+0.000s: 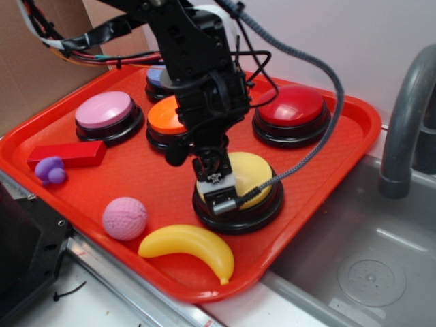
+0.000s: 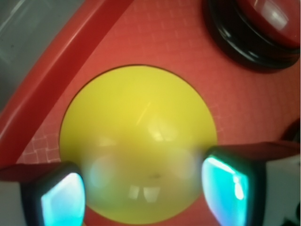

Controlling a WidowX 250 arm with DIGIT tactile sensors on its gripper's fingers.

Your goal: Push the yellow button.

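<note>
The yellow button (image 1: 251,174) is a pale-yellow dome on a glossy black base, at the front right of the red tray (image 1: 354,122). My gripper (image 1: 219,196) points straight down at the front-left part of the dome, and its tip looks to be touching it. In the wrist view the dome (image 2: 141,132) fills the middle. My gripper (image 2: 146,188) is open, its two fingers set wide apart over the dome's near edge, with nothing held between them.
On the tray are a pink button (image 1: 105,112), an orange button (image 1: 163,121), a red button (image 1: 293,109) and a blue button (image 1: 155,78) behind the arm. A red block (image 1: 68,155), a purple toy (image 1: 50,170), a pink ball (image 1: 125,218) and a toy banana (image 1: 191,246) lie in front. A sink (image 1: 361,259) and tap (image 1: 409,116) are at the right.
</note>
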